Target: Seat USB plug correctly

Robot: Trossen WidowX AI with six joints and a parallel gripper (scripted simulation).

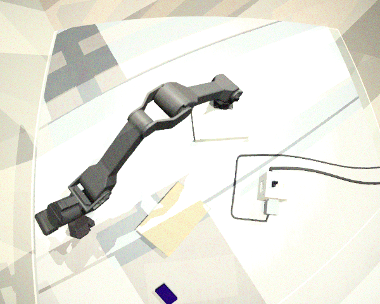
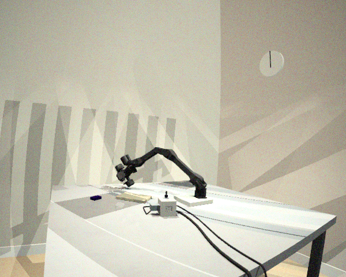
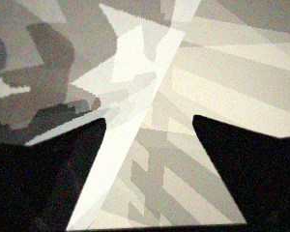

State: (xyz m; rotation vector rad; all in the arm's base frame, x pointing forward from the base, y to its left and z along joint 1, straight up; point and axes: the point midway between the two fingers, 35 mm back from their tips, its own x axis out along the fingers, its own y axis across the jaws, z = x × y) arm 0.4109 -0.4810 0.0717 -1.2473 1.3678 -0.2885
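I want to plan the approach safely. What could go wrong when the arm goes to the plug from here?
1. The open gripper is far from the USB plug, and the tan block lies roughly between them; a low sweep might push it.
2. The cables run beside the power cube; snagging one might drag the cube.
3. The blue block lies near the table edge.
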